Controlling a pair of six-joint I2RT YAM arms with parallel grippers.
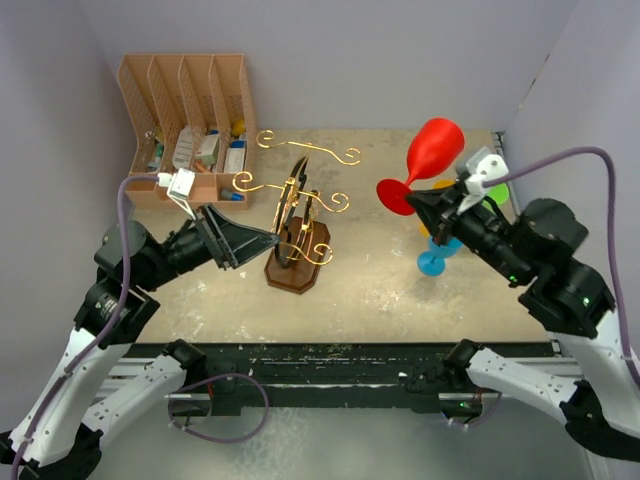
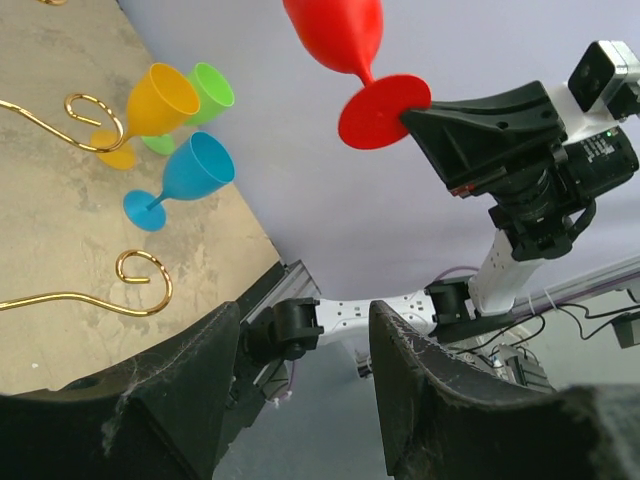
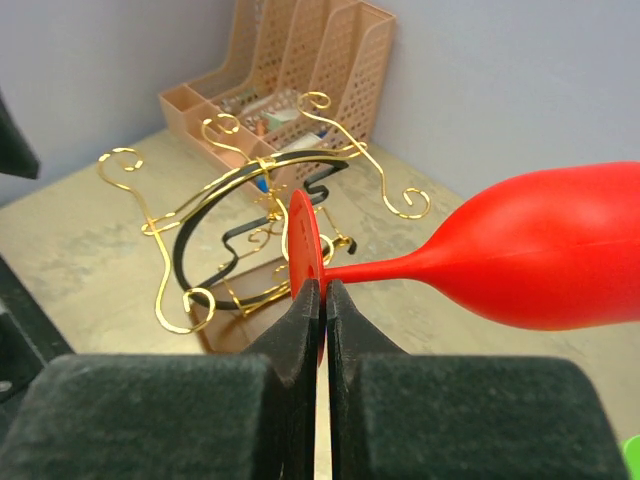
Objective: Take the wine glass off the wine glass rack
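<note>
We are looking at a beige tabletop (image 1: 400, 300) with grey walls closing it in. At its 10 o'clock corner a peach slotted file organiser (image 1: 190, 95) is standing against the back wall, with small items sitting in its compartments.

Just toward 9 o'clock from the middle of the tabletop, the wine glass rack (image 1: 295, 230) is standing upright on its dark wooden base, and its gold wire arms are curling outward. We are seeing no glass hanging on the arms in view.

The left gripper (image 1: 265, 240) is reaching in from 8 o'clock, and its tips are hovering high above the tabletop. In the left wrist view its fingers (image 2: 215, 340) are standing apart with nothing between them.

The right gripper (image 1: 415, 200) is coming in from 4 o'clock. Its jaws are pressing together on the rim of the round foot of the red wine glass (image 1: 432, 150). That glass is hanging in the air at 2 o'clock from the rack, well clear of the wire arms. It is tilting, with its bowl pointing toward 1 o'clock.

Under the right arm, at 3 o'clock from the rack, a blue glass (image 1: 435, 258), an orange glass (image 2: 160, 100) and a green glass (image 2: 210, 90) are clustering close together on the tabletop.
</note>
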